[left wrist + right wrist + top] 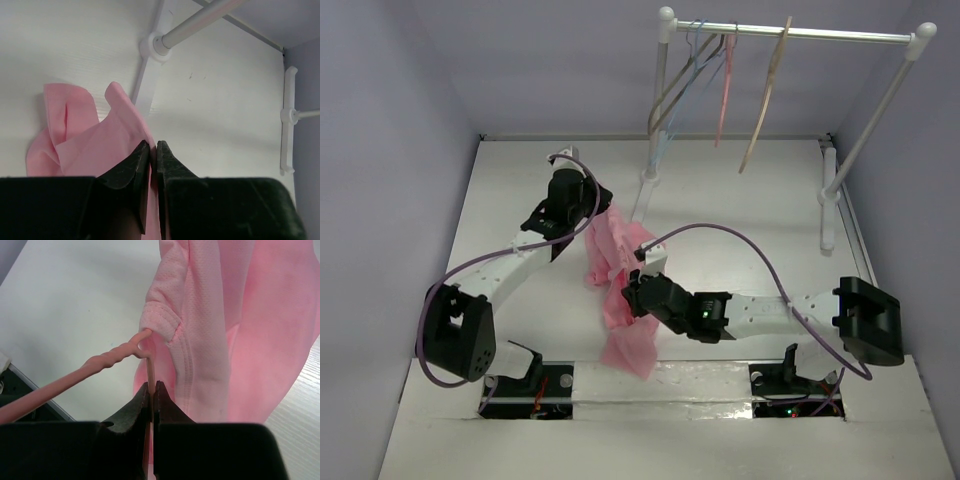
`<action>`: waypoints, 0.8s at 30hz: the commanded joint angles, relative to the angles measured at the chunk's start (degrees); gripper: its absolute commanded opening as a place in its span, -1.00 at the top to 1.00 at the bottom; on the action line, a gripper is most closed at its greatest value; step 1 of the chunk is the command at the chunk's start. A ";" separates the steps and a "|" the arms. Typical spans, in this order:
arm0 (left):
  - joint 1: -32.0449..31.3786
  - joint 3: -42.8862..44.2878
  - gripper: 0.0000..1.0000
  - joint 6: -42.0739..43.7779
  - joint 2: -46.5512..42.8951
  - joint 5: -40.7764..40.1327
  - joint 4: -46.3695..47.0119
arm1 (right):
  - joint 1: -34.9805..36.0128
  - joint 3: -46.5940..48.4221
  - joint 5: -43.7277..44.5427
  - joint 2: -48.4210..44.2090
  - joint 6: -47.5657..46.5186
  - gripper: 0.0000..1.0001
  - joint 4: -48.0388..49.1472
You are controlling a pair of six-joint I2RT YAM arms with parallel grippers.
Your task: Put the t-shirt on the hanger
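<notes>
The light pink t-shirt [620, 300] hangs bunched between the two arms, its lower end near the table's front edge. My left gripper [600, 213] is shut on an upper edge of the fabric; in the left wrist view the jaws [153, 145] pinch the t-shirt [90, 145] with cloth running down between them. My right gripper [631, 295] is shut on the hanger; in the right wrist view it [152, 385] clamps a thin salmon-pink bar of the hanger [100, 362]. The hanger's ridged arm goes into a seamed opening of the t-shirt [210, 330]. In the top view the cloth hides the hanger.
A white clothes rack [790, 33] stands at the back right with several other hangers [725, 90] on its bar. Its foot [642, 190] stands just beyond the left gripper, and its pole [195, 22] shows in the left wrist view. Walls enclose the table.
</notes>
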 commanded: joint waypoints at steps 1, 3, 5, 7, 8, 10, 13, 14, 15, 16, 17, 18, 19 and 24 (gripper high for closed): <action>0.39 4.31 1.00 1.81 -1.39 -4.45 0.01 | 0.10 -1.98 -1.92 -3.32 -0.31 1.00 0.73; 0.39 6.07 1.00 2.34 -1.13 -5.33 -1.14 | 0.10 -2.43 -3.67 -4.63 -0.49 1.00 -0.06; 0.39 8.08 1.00 2.87 -0.87 -5.69 -2.98 | 0.63 -2.87 -5.00 -5.34 -0.58 1.00 -1.55; 0.92 9.32 1.00 3.75 -0.60 -6.12 -4.21 | 1.15 -2.96 -6.41 -6.05 -0.49 1.00 -2.87; 1.44 10.19 1.00 4.01 -0.52 -6.21 -4.57 | 1.16 -3.13 -6.58 -6.22 -0.40 1.00 -4.10; 1.45 11.25 1.00 4.54 0.01 -6.30 -5.62 | 1.68 -3.48 -7.64 -7.10 0.21 1.00 -4.98; 2.50 12.75 1.00 5.15 0.71 -6.39 -6.85 | 1.68 -4.45 -8.96 -8.68 0.56 1.00 -5.87; 2.50 12.84 1.00 5.24 0.80 -6.30 -6.86 | 2.21 -4.71 -8.87 -9.21 0.74 1.00 -5.87; 3.02 12.75 1.00 5.24 0.54 -5.87 -6.94 | 2.21 -5.32 -8.09 -9.65 1.26 1.00 -7.52; 3.03 12.58 1.00 5.07 0.45 -5.43 -6.77 | 2.21 -5.68 -7.56 -10.26 1.44 1.00 -7.71; 3.03 11.79 1.00 4.89 0.28 -4.99 -6.51 | 2.21 -6.03 -7.12 -11.57 1.36 1.00 -7.80; 3.03 10.92 1.00 4.63 -0.33 -3.77 -5.98 | 2.21 -6.21 -6.33 -12.11 1.44 1.00 -7.80; 3.03 9.95 0.92 4.28 -0.69 -2.97 -4.15 | 2.21 -6.38 -5.98 -12.81 1.44 1.00 -7.80; 3.03 4.50 0.48 1.99 -1.31 0.37 -0.80 | 2.21 -6.30 -4.74 -15.36 0.92 1.00 -7.80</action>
